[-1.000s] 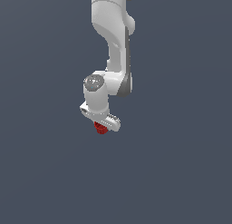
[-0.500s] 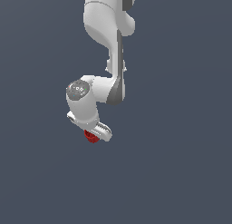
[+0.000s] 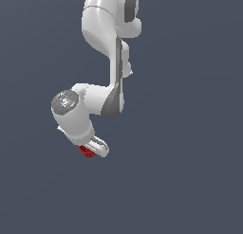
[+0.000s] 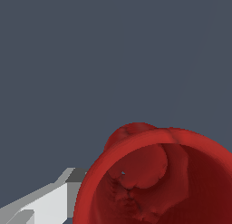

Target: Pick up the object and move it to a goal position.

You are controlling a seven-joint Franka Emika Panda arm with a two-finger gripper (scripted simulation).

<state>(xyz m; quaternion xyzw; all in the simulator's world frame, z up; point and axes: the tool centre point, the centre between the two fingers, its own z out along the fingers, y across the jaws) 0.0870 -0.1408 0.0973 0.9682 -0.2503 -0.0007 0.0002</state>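
The object is a small bright red lump that hangs under the white gripper bar, in mid-air against the plain grey background of the exterior view. My gripper is shut on it and carries it. In the wrist view the object fills the frame's corner as a hollow red cup shape, very close to the camera. One white-grey finger shows beside it; the other finger is hidden.
The white arm reaches down from the top of the exterior view, with its wrist joint bent toward that view's left. Nothing else shows but a uniform dark grey background.
The gripper has moved toward the exterior view's left and a little downward, with the red object held in it the whole time. The wrist has turned.
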